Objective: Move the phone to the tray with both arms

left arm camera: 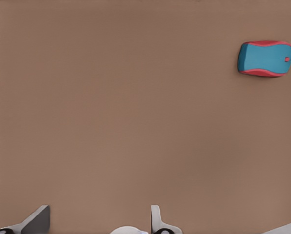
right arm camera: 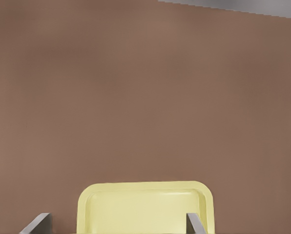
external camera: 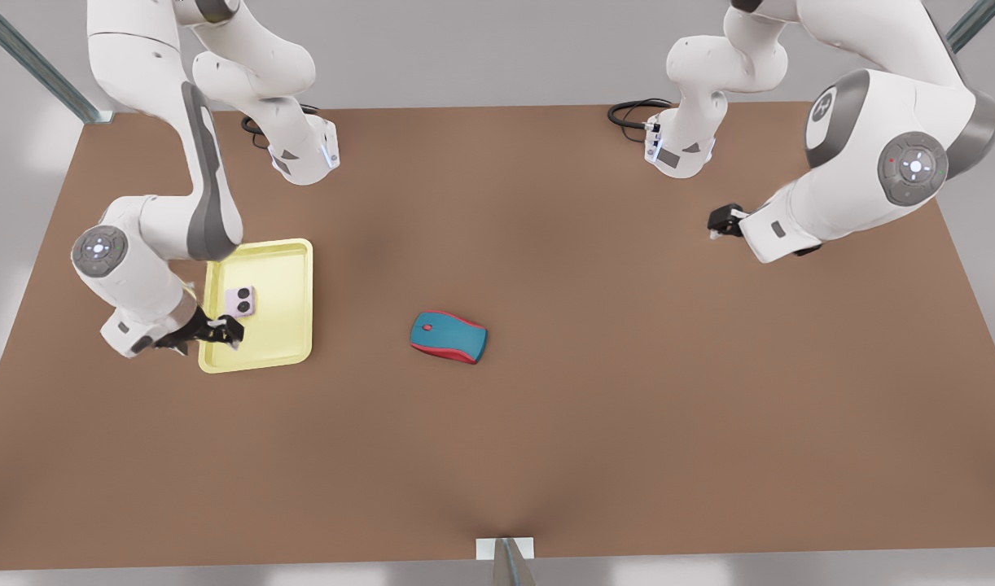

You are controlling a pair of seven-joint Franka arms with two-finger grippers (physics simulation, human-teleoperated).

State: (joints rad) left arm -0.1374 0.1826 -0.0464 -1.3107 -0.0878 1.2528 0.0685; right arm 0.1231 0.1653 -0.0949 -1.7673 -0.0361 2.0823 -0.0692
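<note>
Brown bench [external camera: 546, 423], grey room beyond. Right claw [external camera: 221, 332] spread, empty, over tray [external camera: 290, 268] holding phone [external camera: 241, 302], front view's left. Left claw [external camera: 721, 221] spread, empty, front view's right.

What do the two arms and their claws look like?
Both arms are white, rounded segments with grey joint sections; round grey caps carry pale markings. Black cables coil at the bases. The right claw, by the tray, and left claw are black.
</note>
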